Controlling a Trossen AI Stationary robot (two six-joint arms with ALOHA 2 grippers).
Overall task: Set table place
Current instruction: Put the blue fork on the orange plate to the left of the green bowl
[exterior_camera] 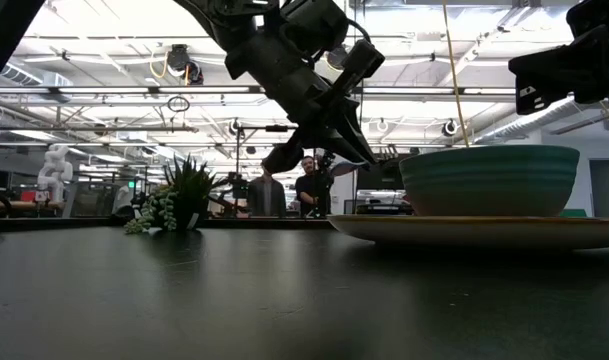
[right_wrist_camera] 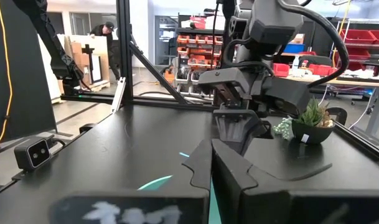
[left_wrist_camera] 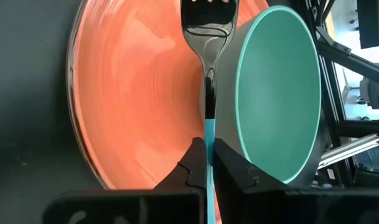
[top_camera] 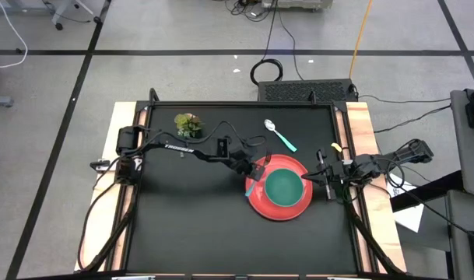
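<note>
Two claws are in play. The left claw [left_wrist_camera: 208,163] is shut tight on the blue handle of the fork [left_wrist_camera: 206,37], which is held above the red plate [top_camera: 256,204] just beside the bowl [top_camera: 284,187], probably to be laid at the plate's side. The right claw [right_wrist_camera: 211,163], at the plate's right edge, is closed on nothing. The spoon [top_camera: 279,134] is left on the surface [top_camera: 182,225], behind the plate, apparently still to be placed.
</note>
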